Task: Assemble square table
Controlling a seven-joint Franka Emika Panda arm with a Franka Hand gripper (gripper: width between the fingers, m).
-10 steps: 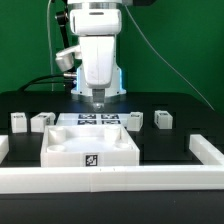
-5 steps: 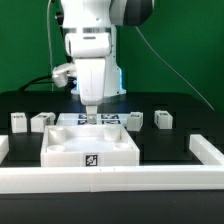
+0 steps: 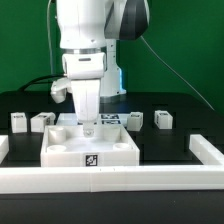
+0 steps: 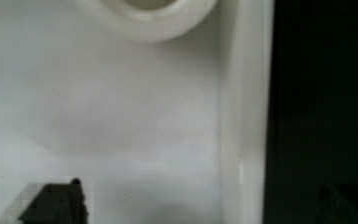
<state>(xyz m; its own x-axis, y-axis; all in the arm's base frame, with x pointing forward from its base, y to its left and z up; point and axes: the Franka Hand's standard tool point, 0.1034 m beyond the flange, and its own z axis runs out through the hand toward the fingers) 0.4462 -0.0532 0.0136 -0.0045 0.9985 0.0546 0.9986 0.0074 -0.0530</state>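
The white square table top (image 3: 70,147) lies in the middle of the black table, with a tag on its front wall. My gripper (image 3: 88,126) hangs low over its far rim, near the middle. In the wrist view the top's flat inside (image 4: 105,120), a round corner socket (image 4: 149,15) and the raised rim (image 4: 247,110) fill the picture. My gripper (image 4: 202,205) is open, with one dark fingertip (image 4: 51,203) over the inside; the other is hard to see against the black table beyond the rim. Four white leg blocks stand behind: two at the exterior view's left (image 3: 19,122) (image 3: 41,121), two at its right (image 3: 134,120) (image 3: 163,119).
The marker board (image 3: 110,119) lies just behind the table top. A long white rail (image 3: 120,179) borders the workspace along the front and turns up at both sides (image 3: 206,150).
The arm has come forward and toward the exterior view's left, and has dropped lower, from above the marker board to the table top's far rim.
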